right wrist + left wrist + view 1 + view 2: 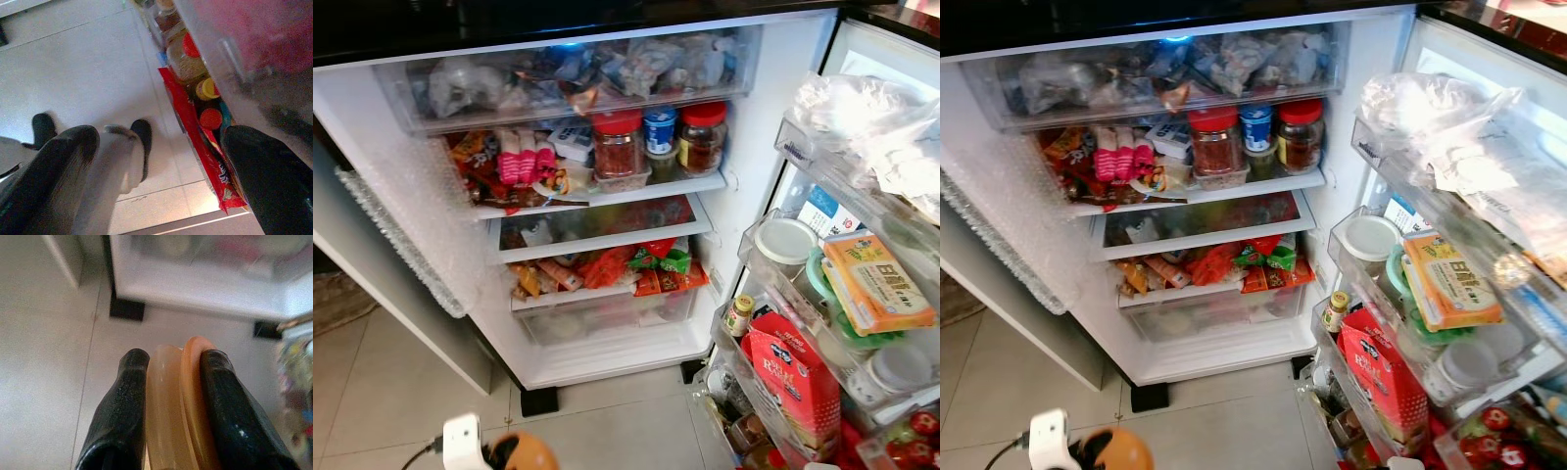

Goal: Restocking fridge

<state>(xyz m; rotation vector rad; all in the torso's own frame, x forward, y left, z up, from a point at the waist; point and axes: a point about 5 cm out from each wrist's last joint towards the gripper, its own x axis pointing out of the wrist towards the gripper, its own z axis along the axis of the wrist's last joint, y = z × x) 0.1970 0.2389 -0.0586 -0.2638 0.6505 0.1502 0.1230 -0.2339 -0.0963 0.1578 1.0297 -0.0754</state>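
— Two eye views first: what do they give us?

— An open fridge (773, 117), crowded on most shelves, fills the upper half of the frame. Red-lidded jars (619, 142) stand on the upper shelf, snack packets (607, 266) lie lower down, and the door racks (773, 392) at right hold a red carton (793, 377) and a yellow box (876, 282). At the bottom edge, left of centre, an orange round thing (521, 453) pokes up beside a white wrist piece.

— And the left wrist view?

— The left gripper (171, 377) is clamped on that orange thing (178, 401), a disc or lid standing edge-on. It sits squarely between the two black fingers (124, 396), touching both, low over the tiled floor (49, 357) in front of the fridge's base.

— How would it handle?

— I judge it light, stiff and smooth plastic, likely slippery at the rim. Holding it across the flat faces, as now, seems the safest place.

— Right wrist view?

— The right gripper (156, 161) hangs spread wide with nothing between its fingers, beside the lower door rack, where a red packet (195, 127) and small bottles (205, 90) show.
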